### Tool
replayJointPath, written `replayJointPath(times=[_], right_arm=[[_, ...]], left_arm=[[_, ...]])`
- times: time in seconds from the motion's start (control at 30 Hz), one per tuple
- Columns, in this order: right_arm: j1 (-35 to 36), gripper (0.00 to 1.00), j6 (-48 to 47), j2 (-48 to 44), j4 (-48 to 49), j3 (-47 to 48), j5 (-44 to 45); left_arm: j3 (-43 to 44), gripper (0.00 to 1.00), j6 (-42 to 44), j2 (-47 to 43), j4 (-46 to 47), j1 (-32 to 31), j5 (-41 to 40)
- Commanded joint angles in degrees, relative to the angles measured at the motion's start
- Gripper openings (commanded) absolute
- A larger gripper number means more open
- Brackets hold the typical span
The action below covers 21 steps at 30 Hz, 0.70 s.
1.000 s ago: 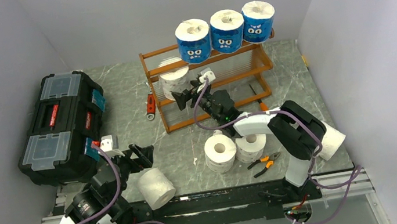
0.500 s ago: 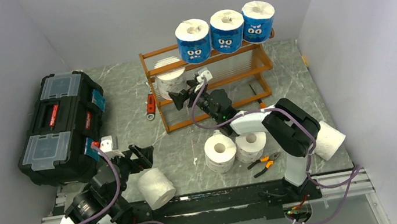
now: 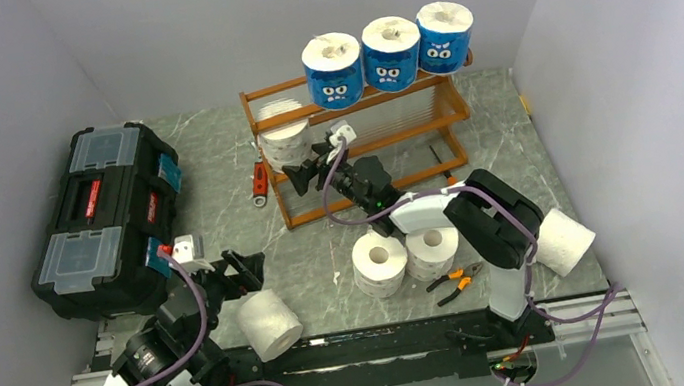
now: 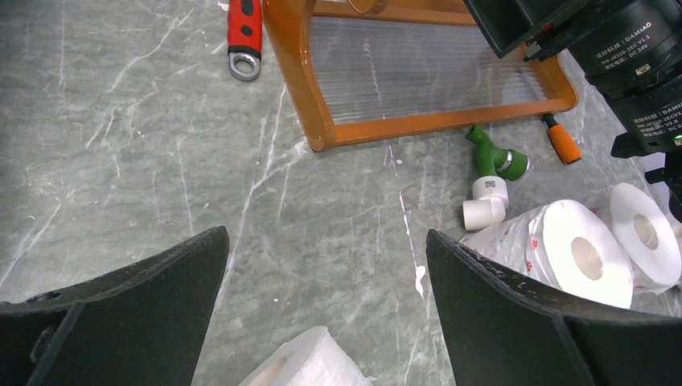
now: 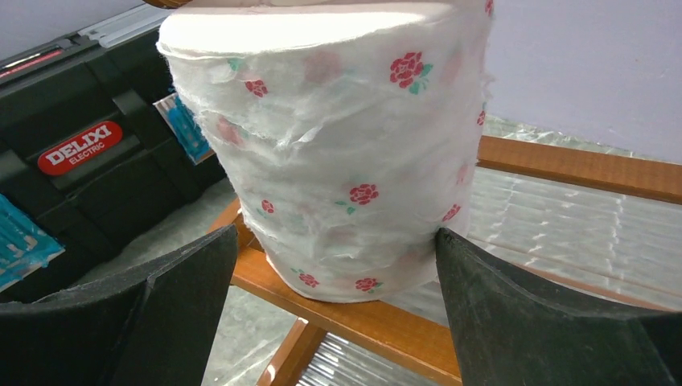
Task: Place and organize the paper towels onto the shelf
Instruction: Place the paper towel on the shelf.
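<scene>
Presently the right gripper [image 3: 300, 172] stands wide open on either side of a white paper roll printed with red flowers [image 5: 338, 145]. The roll is upright on a lower tier at the left end of the orange-brown wooden shelf [image 4: 434, 121]; whether the fingers touch it cannot be told. Three blue-wrapped rolls [image 3: 389, 53] line the top tier. The left gripper [image 3: 240, 270] hangs open.

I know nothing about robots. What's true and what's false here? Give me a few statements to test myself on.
1. Three blue paper towels stand on the shelf's top tier. True.
2. The black toolbox sits right of the shelf. False: it sits to its left.
3. The left gripper holds a roll. False: it is open and empty.
4. A rose-printed white roll stands on the shelf. True.
5. The pliers lie on the table. True.
</scene>
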Motion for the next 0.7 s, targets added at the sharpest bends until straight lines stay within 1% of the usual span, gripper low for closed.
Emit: replayJointPath(times=[0.0, 0.23, 0.33, 0.47, 0.57, 0.67], right_arm=[[0.5, 0.94, 1.1, 0.9, 0.2, 2.5, -1.7], [0.6, 0.94, 0.8, -0.6, 0.3, 1.2, -0.1], [0.6, 0.95, 0.6, -3.4, 0.0, -0.3, 1.0], [0.5, 0.99, 0.3, -10.8, -1.9, -3.3, 2.7], [0.5, 1.00, 0.4, -16.9, -7.2, -5.2, 2.9], [0.6, 1.00, 1.6, -24.6, -14.7, -6.5, 0.6]], left_arm=[[-0.2, 0.99, -0.9, -1.0, 0.2, -0.1, 0.5], [-0.3, 0.99, -0.8, -1.3, 0.2, -0.2, 0.4], [-0.1, 0.99, -0.7, -1.2, 0.3, -0.1, 0.5], [0.5, 0.99, -0.9, -1.0, -0.1, -0.2, 0.1], [0.9, 0.99, -2.0, -0.9, -0.9, -0.1, -1.0], [1.4, 0.99, -2.7, -0.6, -1.6, -0.1, -1.9]])
